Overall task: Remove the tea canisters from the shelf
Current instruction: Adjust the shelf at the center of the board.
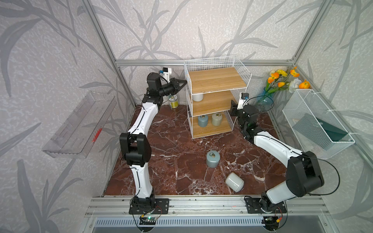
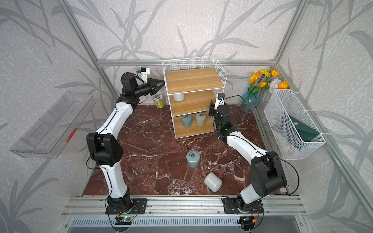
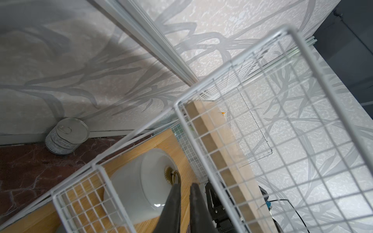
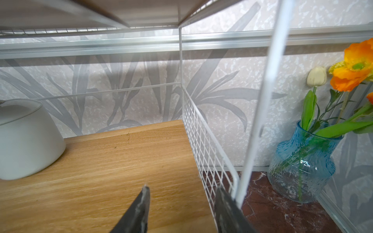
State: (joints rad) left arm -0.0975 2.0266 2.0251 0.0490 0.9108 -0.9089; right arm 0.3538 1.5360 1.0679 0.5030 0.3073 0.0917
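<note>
Both top views look steeply down from high above the front rail toward the back wall, taking in the whole bench and shelf. The left wrist camera sits close by the shelf's upper left corner, looking down through the wire. The right wrist camera peers level into the middle tier, very near. Both wrist views share the white canister there.

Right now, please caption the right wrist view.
Right pincer straddles side of white wire shelf; off-white ceramic canister inside, blue glass vase outside.
</note>
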